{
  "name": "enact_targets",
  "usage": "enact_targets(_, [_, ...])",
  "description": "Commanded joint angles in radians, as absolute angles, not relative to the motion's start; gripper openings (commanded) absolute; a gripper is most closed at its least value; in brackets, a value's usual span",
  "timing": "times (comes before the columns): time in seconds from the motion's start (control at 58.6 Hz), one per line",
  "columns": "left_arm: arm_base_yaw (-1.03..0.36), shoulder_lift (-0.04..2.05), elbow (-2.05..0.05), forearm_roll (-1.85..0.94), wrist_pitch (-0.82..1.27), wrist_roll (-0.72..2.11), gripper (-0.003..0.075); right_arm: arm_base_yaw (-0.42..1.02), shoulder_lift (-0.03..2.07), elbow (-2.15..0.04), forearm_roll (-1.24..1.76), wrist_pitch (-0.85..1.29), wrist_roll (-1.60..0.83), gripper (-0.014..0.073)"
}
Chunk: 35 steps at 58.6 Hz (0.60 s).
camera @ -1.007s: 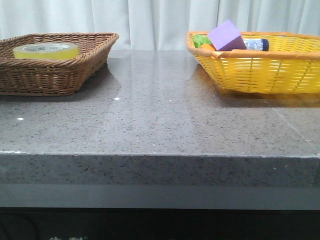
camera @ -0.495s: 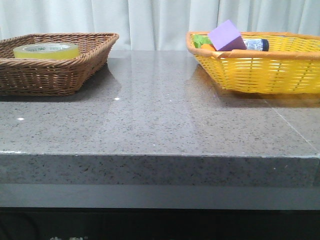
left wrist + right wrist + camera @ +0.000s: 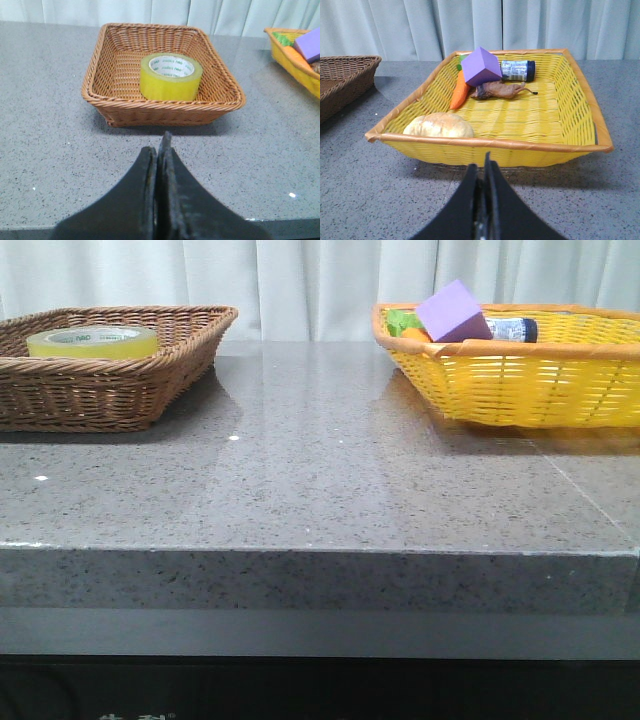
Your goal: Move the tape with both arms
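The tape [image 3: 171,76] lies flat in the brown wicker basket [image 3: 102,97] at far left. The left gripper [image 3: 159,150] and right gripper [image 3: 484,167] are both clenched, empty.

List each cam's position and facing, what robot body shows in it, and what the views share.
Front: low at the table edge, facing forward over the table; brown basket left, yellow basket right; no robot body visible.
Left wrist: on the left arm, facing the tape in the brown basket; shut left pincer shows.
Right wrist: on the right arm, facing the yellow basket's contents; shut right pincer shows.
Shared: the purple block appears in all three views; the tape only in the front and left wrist views.
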State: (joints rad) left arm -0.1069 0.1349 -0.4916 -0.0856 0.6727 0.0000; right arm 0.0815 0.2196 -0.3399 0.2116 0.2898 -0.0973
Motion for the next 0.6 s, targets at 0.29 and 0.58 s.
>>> enact_targets(0.29, [-0.104, 0.140, -0.517, -0.091, 0.599, -0.008, -0.0020, 0.082, 0.227, -0.365, 0.217, 0.202, -0.106, -0.0089])
enact_targets(0.58, [-0.094, 0.113, -0.461, -0.087, 0.511, -0.008, -0.0020, 0.082, 0.227, -0.365, 0.217, 0.202, -0.106, -0.0089])
